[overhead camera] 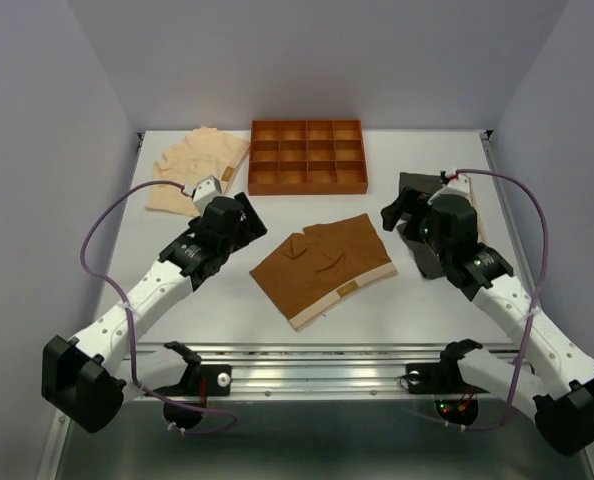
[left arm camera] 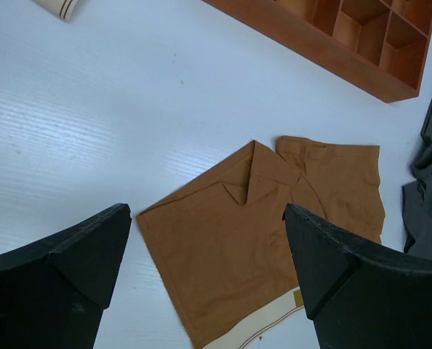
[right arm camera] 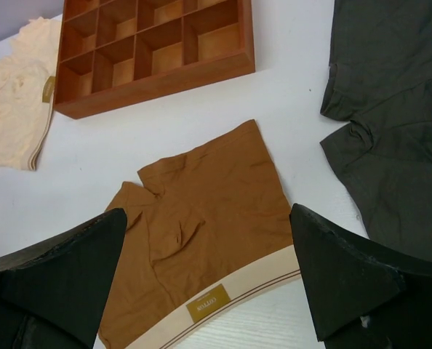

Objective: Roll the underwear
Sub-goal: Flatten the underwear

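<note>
Lying flat nearside of the tray [overhead camera: 307, 186]: rust-brown underwear [overhead camera: 322, 265], unrolled. Both jaws released, empty. Best: pinch waistband [overhead camera: 327, 303] corners evenly, roll tight toward tray.

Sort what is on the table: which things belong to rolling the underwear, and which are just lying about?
Belong to the job: rust-brown briefs; dark grey briefs; pale peach briefs.
Just lying about: orange-brown compartment tray.

tray [overhead camera: 307, 157] behind ctr briefs [overhead camera: 322, 268], L briefs [overhead camera: 199, 160] & R briefs [right arm camera: 390, 131] flanking
</note>
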Motion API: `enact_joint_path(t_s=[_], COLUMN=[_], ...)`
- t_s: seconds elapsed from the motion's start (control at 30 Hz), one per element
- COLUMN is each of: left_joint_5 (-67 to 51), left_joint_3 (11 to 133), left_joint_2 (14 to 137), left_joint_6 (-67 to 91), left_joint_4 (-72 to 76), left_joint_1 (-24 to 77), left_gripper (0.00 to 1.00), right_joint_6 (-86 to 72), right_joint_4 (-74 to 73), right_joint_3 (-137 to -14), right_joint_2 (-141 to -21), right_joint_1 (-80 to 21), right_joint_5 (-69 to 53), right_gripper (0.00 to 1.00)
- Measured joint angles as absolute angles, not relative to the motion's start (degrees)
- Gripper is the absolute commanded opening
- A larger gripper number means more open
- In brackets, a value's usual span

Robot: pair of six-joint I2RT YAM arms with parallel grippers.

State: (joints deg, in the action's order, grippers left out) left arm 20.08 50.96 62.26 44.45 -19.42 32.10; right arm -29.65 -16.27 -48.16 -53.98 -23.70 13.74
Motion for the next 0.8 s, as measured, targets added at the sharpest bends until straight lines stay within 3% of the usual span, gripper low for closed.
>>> enact_joint_path(t_s=[0.33,0.8], left_joint_5=[14.3,2.9], left_joint_3=[46.9,39.7], left_joint_2=[63.2,77.2], left_joint_6=[41.6,40.0], left_joint_4=[-14.8,-3.5], left_joint_1=[32.0,35.6], left_gripper=[0.99,0.99], right_joint_6=[-30.1,-28.5], right_joint_4=[-16.3,-13.0], right_joint_3=[-46.9,-40.2], right_joint_2=[-55.2,-74.3], right_joint_1=[-23.7,-23.7], right_joint_5=[12.3,1.8], right_gripper=[1.00,1.00])
